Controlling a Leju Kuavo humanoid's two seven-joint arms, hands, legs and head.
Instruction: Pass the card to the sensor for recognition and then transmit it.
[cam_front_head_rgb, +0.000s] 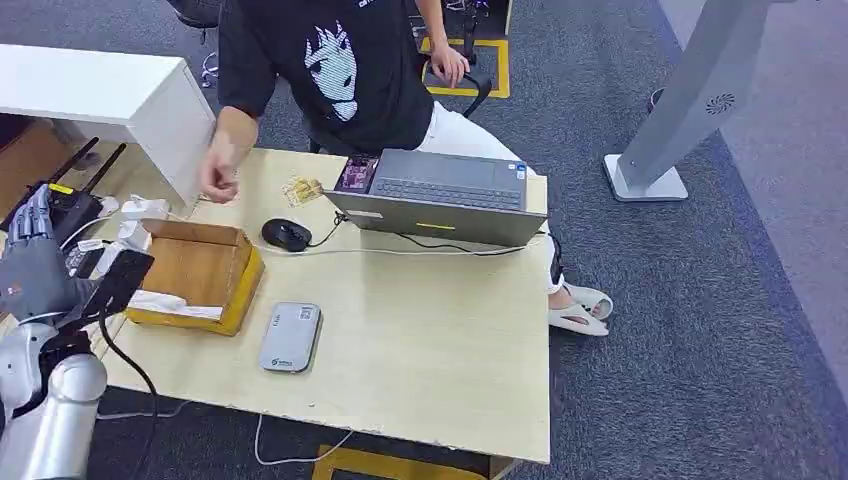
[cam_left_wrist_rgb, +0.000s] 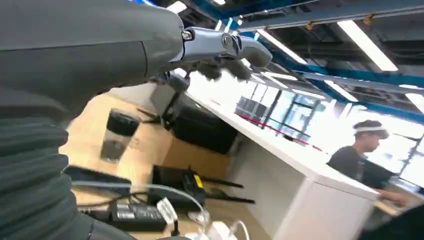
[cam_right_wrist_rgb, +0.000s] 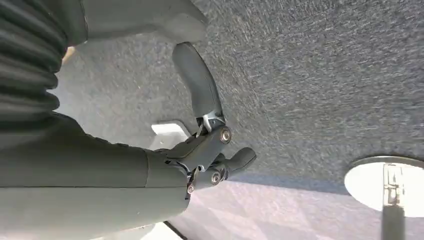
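The grey flat card sensor (cam_front_head_rgb: 290, 337) lies on the wooden table (cam_front_head_rgb: 440, 360), to the right of an open cardboard box (cam_front_head_rgb: 197, 275). A small yellowish card-like piece (cam_front_head_rgb: 302, 190) lies at the far edge, beside the laptop. My left hand (cam_front_head_rgb: 32, 258) is raised at the table's left edge, left of the box, fingers (cam_left_wrist_rgb: 225, 47) stretched out and holding nothing. My right hand (cam_right_wrist_rgb: 210, 150) hangs over grey carpet with loosely bent fingers and nothing in it.
A person in a black shirt (cam_front_head_rgb: 340, 70) sits at the far side, one hand (cam_front_head_rgb: 218, 182) over the table near the yellowish piece. An open laptop (cam_front_head_rgb: 445, 195), a black mouse (cam_front_head_rgb: 286, 235) and cables are on the table. A white cabinet (cam_front_head_rgb: 110, 95) stands far left.
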